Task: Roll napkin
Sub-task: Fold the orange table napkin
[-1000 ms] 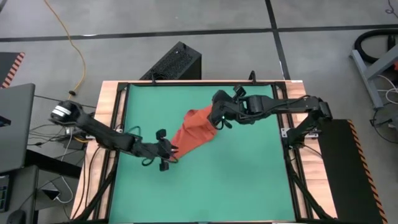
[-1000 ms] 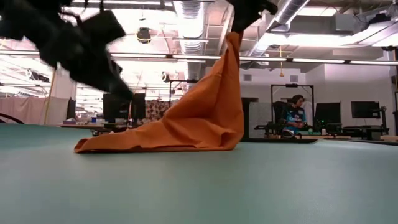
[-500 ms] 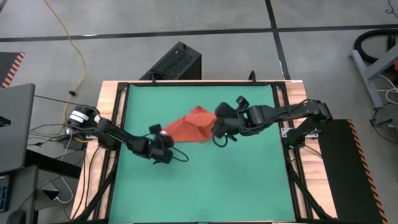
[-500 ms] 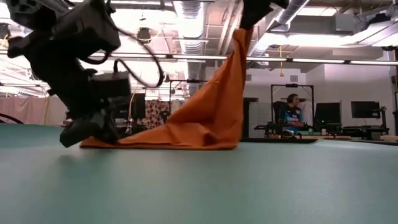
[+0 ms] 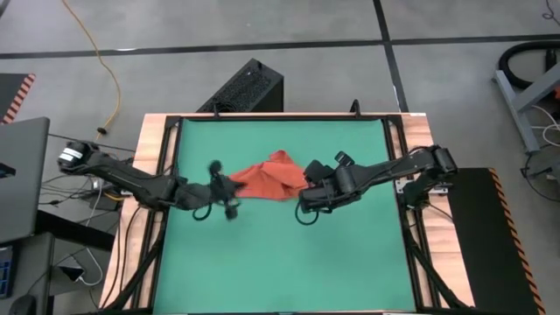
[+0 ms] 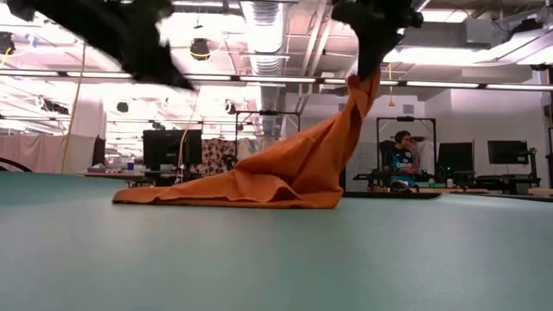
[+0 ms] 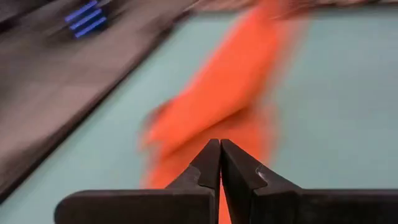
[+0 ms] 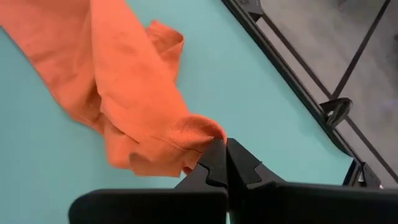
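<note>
The orange-red napkin lies in the middle of the green mat. Its left end rests flat on the mat, and its right end rises to my right gripper, which is shut on it. My left gripper hangs above and just left of the napkin's left end. It is raised off the mat in the low view, and its fingers are shut with nothing between them in the left wrist view. My right gripper pinches a bunched, hemmed edge at the napkin's right end between its two fingertips, slanting down from the table's right. That end is lifted clear. The cloth slopes down from it in slack folds to the part lying on the mat.
Black frame rails border the mat on a wooden table. A black box stands beyond the far edge and a laptop to the left. A seated person shows in the room behind. Bare mat lies toward the near edge.
My left gripper went down to the napkin's left end and shut there, then rose without the cloth. My right gripper sank and moved toward the near edge, still holding its end. The napkin's peak is lower and the cloth lies flatter.
</note>
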Controlling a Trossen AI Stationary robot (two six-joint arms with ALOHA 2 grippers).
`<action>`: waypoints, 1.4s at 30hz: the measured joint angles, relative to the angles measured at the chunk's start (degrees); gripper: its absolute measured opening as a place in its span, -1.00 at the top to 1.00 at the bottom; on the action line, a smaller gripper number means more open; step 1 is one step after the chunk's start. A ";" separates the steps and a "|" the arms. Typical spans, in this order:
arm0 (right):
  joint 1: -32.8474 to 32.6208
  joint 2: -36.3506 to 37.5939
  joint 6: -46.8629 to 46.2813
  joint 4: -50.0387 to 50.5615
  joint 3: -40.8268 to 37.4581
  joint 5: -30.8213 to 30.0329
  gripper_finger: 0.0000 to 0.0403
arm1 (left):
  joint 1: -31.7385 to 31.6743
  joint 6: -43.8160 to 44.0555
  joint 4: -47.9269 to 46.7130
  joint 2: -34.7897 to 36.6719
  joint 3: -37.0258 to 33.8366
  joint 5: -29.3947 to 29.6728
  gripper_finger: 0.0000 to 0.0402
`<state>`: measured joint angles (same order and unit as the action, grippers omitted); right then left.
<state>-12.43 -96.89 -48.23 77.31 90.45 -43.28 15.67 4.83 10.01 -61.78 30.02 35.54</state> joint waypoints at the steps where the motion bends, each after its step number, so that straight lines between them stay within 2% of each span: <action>1: 0.03 -0.15 0.00 0.02 0.00 0.01 0.97 | 0.33 -3.47 4.35 -0.12 -1.37 -4.13 0.97; 3: 0.13 -0.81 0.03 0.19 0.00 -0.05 0.97 | 1.08 -7.90 10.77 -2.35 -2.76 -7.29 0.92; 5: 0.20 -1.00 0.03 0.39 0.00 -0.04 0.97 | 1.56 -12.61 15.03 -6.16 -2.91 -7.27 0.86; 10: 0.19 -0.87 0.05 0.60 0.00 -0.03 0.97 | 2.05 -20.96 18.03 -20.31 0.60 -7.29 0.63; 17: 0.11 -0.75 0.11 0.45 0.00 -0.05 0.97 | 1.69 -27.41 18.45 -37.66 13.10 1.75 0.28; 22: 0.02 -0.75 0.25 0.44 0.00 -0.27 0.97 | 0.92 -32.06 15.90 -47.41 21.39 7.30 0.19; 26: -0.37 -0.75 0.42 0.31 0.00 -0.29 0.97 | -0.25 -32.99 13.94 -51.40 24.70 8.92 0.19; 32: -0.76 -0.73 0.68 0.09 0.00 -0.29 0.97 | -3.22 -30.63 12.61 -52.41 24.72 10.97 0.18; 37: -0.74 -0.71 0.68 -0.17 0.00 -0.30 0.97 | -6.19 -27.18 9.72 -52.37 24.78 3.30 0.25; 42: -0.74 -0.71 0.66 -1.01 0.00 -0.29 0.97 | -7.45 -24.55 4.88 -52.37 24.83 1.05 0.41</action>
<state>-13.17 -97.60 -47.57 76.31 90.45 -43.57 8.21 -19.73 14.90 -114.15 54.85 36.59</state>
